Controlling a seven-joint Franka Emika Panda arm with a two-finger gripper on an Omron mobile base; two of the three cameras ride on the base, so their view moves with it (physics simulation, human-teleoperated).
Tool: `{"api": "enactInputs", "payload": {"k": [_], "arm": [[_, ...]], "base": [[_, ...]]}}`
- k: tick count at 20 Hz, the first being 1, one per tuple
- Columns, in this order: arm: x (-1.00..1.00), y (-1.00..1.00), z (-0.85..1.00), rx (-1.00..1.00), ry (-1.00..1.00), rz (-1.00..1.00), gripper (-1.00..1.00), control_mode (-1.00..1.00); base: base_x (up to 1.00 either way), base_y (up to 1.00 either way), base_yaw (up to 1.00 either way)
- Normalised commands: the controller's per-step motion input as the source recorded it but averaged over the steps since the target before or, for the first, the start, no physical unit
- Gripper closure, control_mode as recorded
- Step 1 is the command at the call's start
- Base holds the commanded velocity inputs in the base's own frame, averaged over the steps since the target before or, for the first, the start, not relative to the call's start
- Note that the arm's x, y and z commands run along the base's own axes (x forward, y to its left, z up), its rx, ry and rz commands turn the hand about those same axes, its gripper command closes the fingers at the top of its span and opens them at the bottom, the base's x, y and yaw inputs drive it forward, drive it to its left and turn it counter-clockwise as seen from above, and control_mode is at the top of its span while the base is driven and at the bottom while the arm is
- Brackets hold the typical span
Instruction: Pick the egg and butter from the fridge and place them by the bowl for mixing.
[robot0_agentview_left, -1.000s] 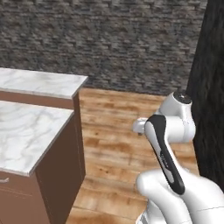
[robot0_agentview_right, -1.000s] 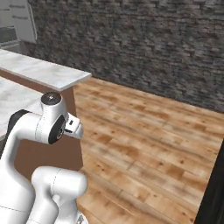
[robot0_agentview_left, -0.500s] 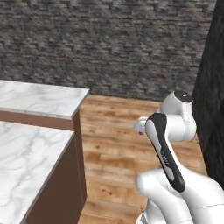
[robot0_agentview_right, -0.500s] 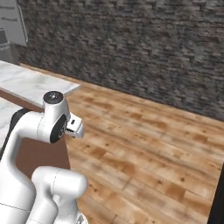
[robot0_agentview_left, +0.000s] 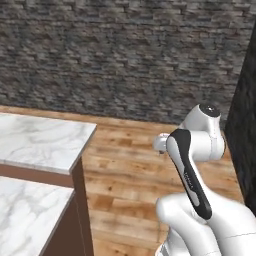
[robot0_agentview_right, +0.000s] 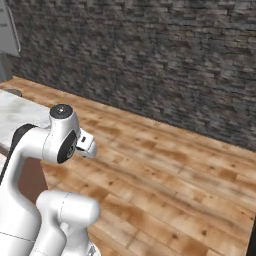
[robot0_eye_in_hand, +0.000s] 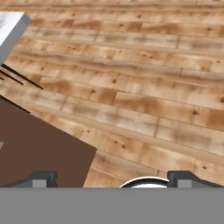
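Overhead, the gripper (robot0_eye_in_hand: 112, 179) stands open and empty above the wooden floor (robot0_eye_in_hand: 144, 100).

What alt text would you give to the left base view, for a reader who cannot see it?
The white robot arm rises folded at the lower right, above a wooden plank floor that runs to a dark stone wall. Two marble-topped counters with brown sides stand at the left, and a dark panel edges the right.

Marble counter (robot0_agentview_left: 35, 142) on wooden floor (robot0_agentview_left: 130, 170)
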Motion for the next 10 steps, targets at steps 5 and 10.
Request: {"api": "enactInputs", "payload": {"k": [5, 10], "arm": [[0.00, 0.00, 0.00, 0.00, 0.00, 0.00, -1.00, 1.00], [0.00, 0.00, 0.00, 0.00, 0.00, 0.00, -1.00, 1.00]], "base": [[0.92, 0.00, 0.01], [0.93, 0.00, 0.01]]}}
